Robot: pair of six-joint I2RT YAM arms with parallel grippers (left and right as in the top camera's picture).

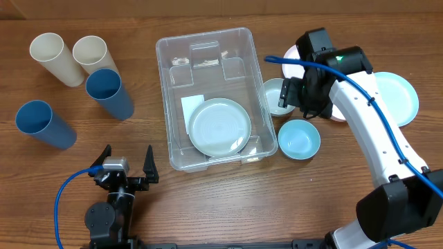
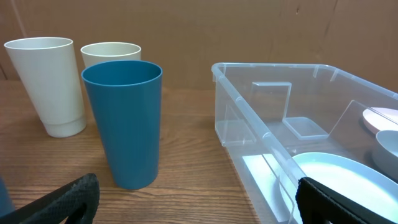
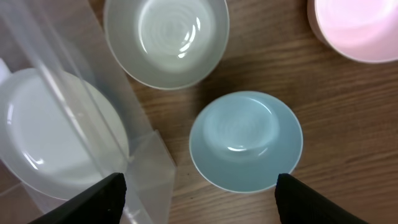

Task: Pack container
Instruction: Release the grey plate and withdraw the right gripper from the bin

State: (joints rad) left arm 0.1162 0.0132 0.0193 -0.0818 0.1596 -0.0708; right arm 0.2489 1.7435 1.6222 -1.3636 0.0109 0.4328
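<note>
I hold the right gripper (image 3: 199, 196) wide open and empty over the blue bowl (image 3: 245, 140), ready to pick it. The container (image 1: 163, 97) sits at the middle of the table (image 1: 277, 207), just beside the bowl, so the carry should be short.

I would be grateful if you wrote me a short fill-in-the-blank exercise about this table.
The container holds one pale round ___.
Left of it stand two cream cups and ___ blue cups.
The light blue bowl rests on the ___, right of the container.
Missing words: plate; two; table.
</note>
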